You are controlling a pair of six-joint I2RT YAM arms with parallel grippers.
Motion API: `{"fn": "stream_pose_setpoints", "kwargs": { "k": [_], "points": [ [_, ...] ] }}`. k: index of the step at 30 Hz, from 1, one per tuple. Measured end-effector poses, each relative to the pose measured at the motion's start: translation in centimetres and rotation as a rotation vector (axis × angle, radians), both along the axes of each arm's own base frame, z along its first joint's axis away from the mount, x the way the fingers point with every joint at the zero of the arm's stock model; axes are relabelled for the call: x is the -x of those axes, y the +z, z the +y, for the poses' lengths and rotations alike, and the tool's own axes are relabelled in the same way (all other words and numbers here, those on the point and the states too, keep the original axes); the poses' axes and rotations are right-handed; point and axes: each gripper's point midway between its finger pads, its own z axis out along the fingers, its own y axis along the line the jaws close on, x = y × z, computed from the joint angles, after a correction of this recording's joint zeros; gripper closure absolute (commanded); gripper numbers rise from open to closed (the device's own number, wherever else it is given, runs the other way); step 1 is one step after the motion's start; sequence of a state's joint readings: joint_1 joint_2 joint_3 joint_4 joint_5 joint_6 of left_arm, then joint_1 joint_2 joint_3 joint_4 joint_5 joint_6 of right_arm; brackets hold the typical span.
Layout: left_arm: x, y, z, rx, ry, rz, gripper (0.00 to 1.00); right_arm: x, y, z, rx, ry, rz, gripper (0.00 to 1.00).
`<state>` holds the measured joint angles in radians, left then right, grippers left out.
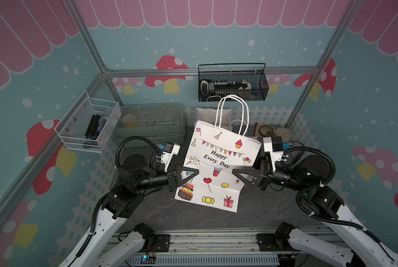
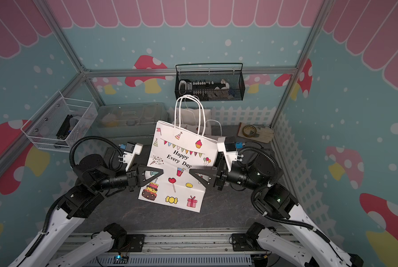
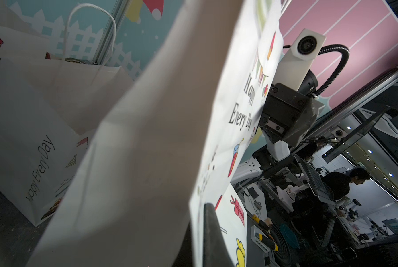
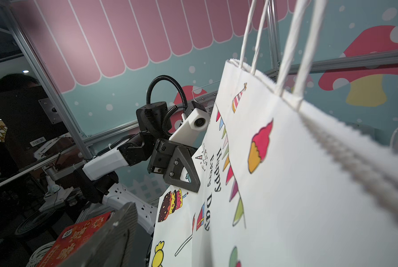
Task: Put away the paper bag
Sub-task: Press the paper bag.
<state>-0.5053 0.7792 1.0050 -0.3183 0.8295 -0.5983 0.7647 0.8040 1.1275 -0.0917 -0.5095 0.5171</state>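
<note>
Top views, both: bag (image 1: 218,161) upright between the two grippers, over the table (image 1: 193,222). Flattened, printed face toward the camera, leaning a little so its bottom corners sit at different heights. The bottom edge hangs clear of the table. Its handles (image 1: 232,111) stand up, two loops of white twisted cord close together

At the bag's left edge, about mid-height, just above the printed cake: left gripper (image 1: 193,173). Jaws closed tight on the paper. Left wrist view shows one dark finger (image 3: 213,235) pressed against the fold, with the printed face on one side of it and the plain panel on the other

At the bag's right edge, same height: right gripper (image 1: 236,172). Jaws apart, straddling the edge, not clamped on the paper. Right wrist view shows one finger (image 4: 114,233) standing clear of the printed face, with a gap between them. The other finger is hidden behind the paper

Just behind the bag: second bag (image 1: 213,114), same print in the left wrist view, standing on the table
Behind and above the bag: black basket (image 1: 232,83) on the back wall, small items inside
Behind-left of the bag: clear lidded box (image 1: 150,122)
Farther left of the bag: white basket (image 1: 87,124) on the side wall
Behind-right of the bag: tape (image 1: 267,130)
</note>
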Motion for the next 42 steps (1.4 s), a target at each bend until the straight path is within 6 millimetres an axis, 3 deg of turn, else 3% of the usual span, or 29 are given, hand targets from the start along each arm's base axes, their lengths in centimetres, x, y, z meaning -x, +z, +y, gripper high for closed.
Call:
{"fn": "stream_pose_setpoints", "kwargs": {
  "k": [15,19,28,36,42],
  "points": [
    [0.3,0.3,0.3,0.004,0.011,-0.016,0.77,-1.6,0.0,0.1,0.000,-0.066,0.006,0.88],
    [0.6,0.6,0.5,0.009,0.016,-0.034,0.61,-1.7,-0.1,-0.1,0.002,-0.081,0.007,1.00],
    [0.9,0.8,1.3,0.006,0.055,-0.051,0.17,-0.5,-0.7,-0.7,0.094,-0.064,-0.027,1.00],
    [2.0,3.0,2.3,0.040,0.084,-0.123,0.09,1.7,0.2,-1.0,0.219,0.043,-0.112,1.00],
    [2.9,3.9,2.8,0.061,0.089,-0.197,0.07,-1.2,-0.5,-0.6,0.288,0.113,-0.051,1.00]
  ]
}}
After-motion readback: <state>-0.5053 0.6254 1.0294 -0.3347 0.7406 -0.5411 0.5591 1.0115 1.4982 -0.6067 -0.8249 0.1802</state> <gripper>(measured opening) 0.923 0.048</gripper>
